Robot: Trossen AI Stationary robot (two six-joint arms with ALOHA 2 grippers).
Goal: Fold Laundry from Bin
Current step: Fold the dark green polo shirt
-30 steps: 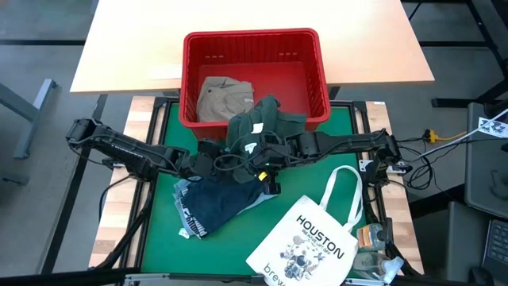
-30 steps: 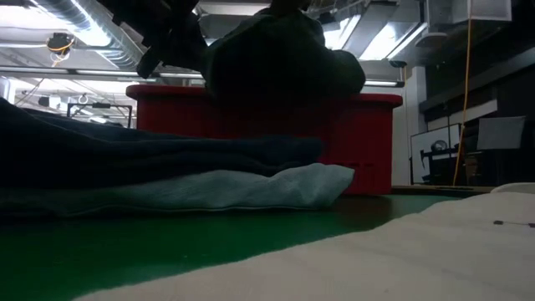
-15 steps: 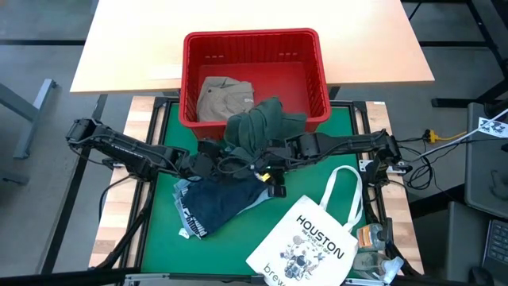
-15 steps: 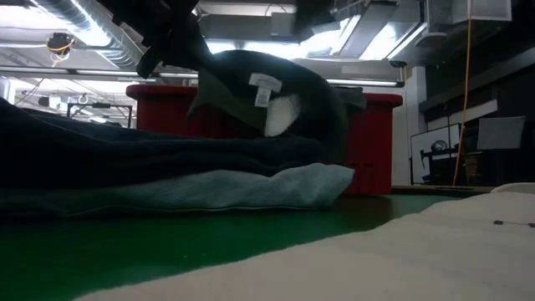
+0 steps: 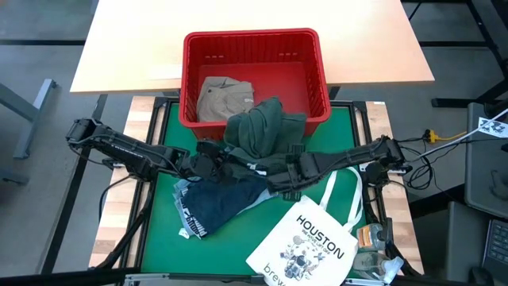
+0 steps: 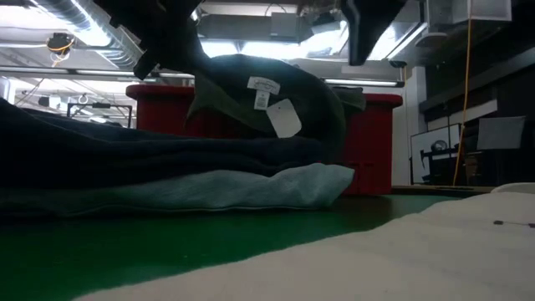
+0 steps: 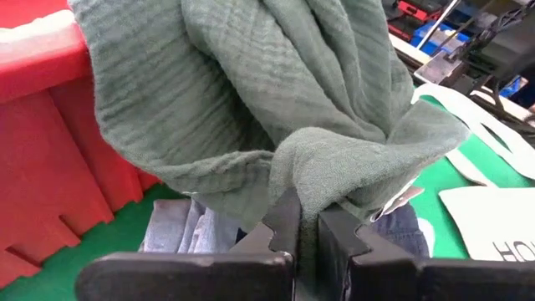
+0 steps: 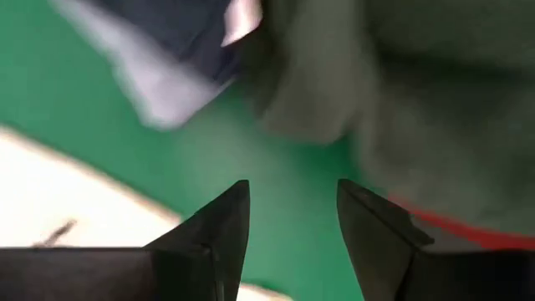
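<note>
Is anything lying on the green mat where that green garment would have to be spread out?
Yes. A navy garment on a light blue one lies below the dark green garment, and the white tote bag covers the mat's right corner.

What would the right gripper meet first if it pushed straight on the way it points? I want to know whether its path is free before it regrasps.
Probably bare green mat: the open right gripper frames it, empty. The dark green garment lies just beyond, though depth is unclear.

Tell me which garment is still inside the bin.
The khaki-tan garment, lying alone in the red bin. The dark green one drapes over the bin's front rim, pinched by the left gripper; navy and denim lie on the mat.
</note>
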